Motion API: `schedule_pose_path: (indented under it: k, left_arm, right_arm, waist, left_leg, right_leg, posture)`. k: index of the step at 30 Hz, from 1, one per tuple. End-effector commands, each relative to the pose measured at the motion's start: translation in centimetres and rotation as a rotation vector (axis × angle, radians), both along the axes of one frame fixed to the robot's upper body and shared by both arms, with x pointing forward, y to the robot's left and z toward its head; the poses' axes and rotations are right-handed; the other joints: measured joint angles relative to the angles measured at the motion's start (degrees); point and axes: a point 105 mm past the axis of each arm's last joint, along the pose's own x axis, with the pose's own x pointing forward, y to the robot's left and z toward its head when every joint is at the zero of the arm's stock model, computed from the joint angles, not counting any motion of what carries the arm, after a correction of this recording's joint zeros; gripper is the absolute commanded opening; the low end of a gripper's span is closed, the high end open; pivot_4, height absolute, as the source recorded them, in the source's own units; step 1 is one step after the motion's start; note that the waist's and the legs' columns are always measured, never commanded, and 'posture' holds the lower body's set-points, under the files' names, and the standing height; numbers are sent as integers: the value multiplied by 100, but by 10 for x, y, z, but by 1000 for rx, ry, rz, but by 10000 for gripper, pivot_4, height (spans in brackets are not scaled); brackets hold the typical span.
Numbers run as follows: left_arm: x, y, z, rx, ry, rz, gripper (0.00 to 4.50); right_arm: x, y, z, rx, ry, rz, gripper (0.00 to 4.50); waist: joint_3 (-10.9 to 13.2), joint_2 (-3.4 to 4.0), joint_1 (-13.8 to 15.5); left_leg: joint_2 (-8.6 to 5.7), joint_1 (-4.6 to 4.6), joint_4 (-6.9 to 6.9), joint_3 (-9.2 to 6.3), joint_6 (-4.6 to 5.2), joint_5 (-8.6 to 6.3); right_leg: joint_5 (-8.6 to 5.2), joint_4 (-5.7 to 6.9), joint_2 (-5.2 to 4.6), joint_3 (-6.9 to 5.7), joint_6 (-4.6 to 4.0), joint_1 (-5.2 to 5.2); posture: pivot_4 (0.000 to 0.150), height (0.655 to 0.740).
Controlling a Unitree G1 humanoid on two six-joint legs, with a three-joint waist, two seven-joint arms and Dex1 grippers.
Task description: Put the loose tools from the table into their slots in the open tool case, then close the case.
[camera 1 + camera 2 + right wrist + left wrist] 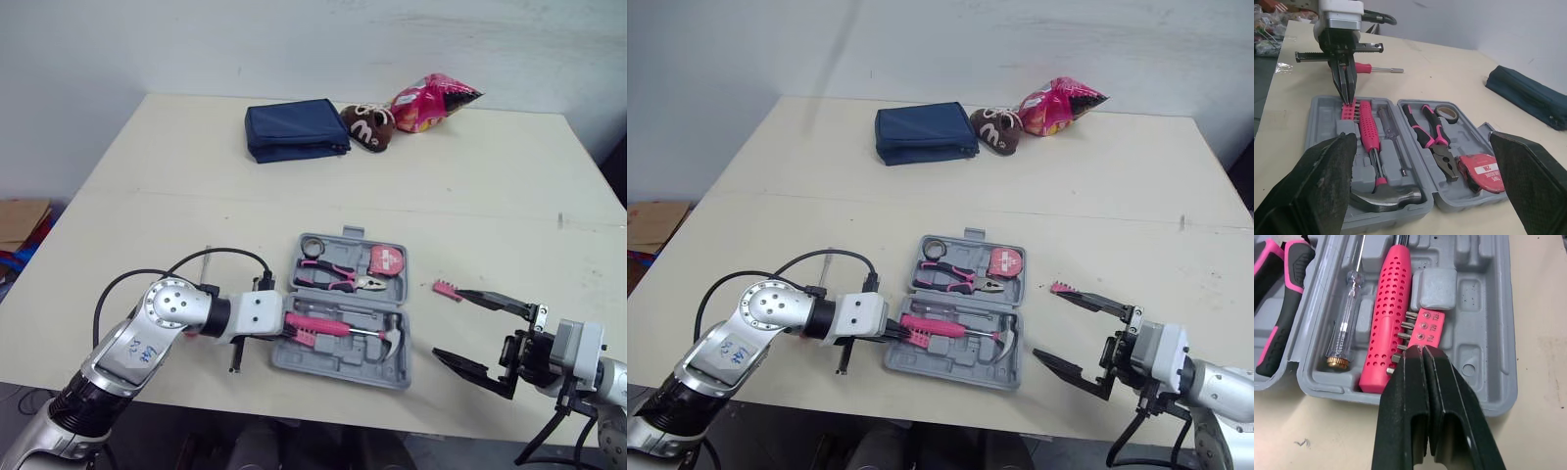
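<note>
L claw [1422, 349] pinched together, R claw [448, 321] spread, above beige table [490, 196] by white wall [294, 39].

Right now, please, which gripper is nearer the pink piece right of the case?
Right: the right gripper opens beside the pink piece; the left gripper is across the tool case.

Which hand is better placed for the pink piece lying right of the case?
Right. The right hand is open beside the pink piece; the left hand is shut at the bit holder inside the case.
</note>
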Motion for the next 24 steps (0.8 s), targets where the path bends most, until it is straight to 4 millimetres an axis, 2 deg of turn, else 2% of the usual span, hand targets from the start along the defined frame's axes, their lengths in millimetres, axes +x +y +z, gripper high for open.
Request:
schedule_pose_path:
  k: [1,3,7,12,17,19,21,23,24]
  left_arm:
    - [-12,15,-44,161,178,71,342]
    - [-13,13,-47,160,203,85,342]
    - [-21,20,-56,197,258,91,342]
    - [-26,29,-66,232,301,120,342]
    - [-23,26,-73,204,308,157,342]
    - [-14,16,-64,110,230,134,342]
    - [-11,1,-34,-86,185,78,342]
    - [-13,1,-18,-173,203,71,342]
    - [-17,5,-10,-202,215,44,342]
  right_arm:
    - [-2,-3,6,-2,-43,-11,45000]
    - [-2,-3,5,-3,-45,-11,45000]
    - [-1,-4,4,-3,-50,-10,45000]
    - [1,-6,1,-2,-50,-13,45000]
    - [2,-9,-5,2,-48,-17,45000]
    - [1,-10,-6,0,-53,-20,45000]
    - [0,-12,-7,-1,-60,-26,45000]
    - [-2,-13,-7,0,-63,-33,45000]
    - [-5,-15,-9,-1,-58,-34,45000]
  waist:
    - [-23,15,-1]
    - [-30,26,-6]
    - [-46,39,-21]
    - [-79,64,-82]
    - [-95,68,-143]
    - [-103,79,-132]
    - [-100,97,-121]
    - [-82,87,-118]
    - [-63,50,-120]
  left_leg:
    - [0,2,-1,0,0,0]
    - [0,11,-9,0,1,-2]
    - [5,89,-43,7,-2,-15]
    - [10,102,-67,6,-3,-15]
    - [11,110,-72,6,-2,-15]
    - [10,115,-78,4,-1,-14]
    - [-1,121,-87,5,3,-12]
    - [-2,112,-86,4,5,-11]
    - [1,100,-86,-2,7,-8]
  right_leg:
    - [0,-1,0,1,0,3]
    - [0,-13,0,0,0,34]
    - [-7,-51,-1,3,-13,118]
    - [-11,-74,0,0,-20,133]
    - [-12,-80,-3,0,-22,143]
    - [-12,-87,-7,0,-26,151]
    - [-13,-94,-22,0,-27,156]
    - [-16,-95,-26,-2,-32,149]
    - [-16,-90,-26,-9,-32,134]
  posture:
    - [1500,7400]
    - [1500,7400]
    - [1500,7400]
    - [1500,7400]
    - [1500,7400]
    - [1500,7400]
    - [1500,7400]
    - [1500,7400]
    - [1500,7400]
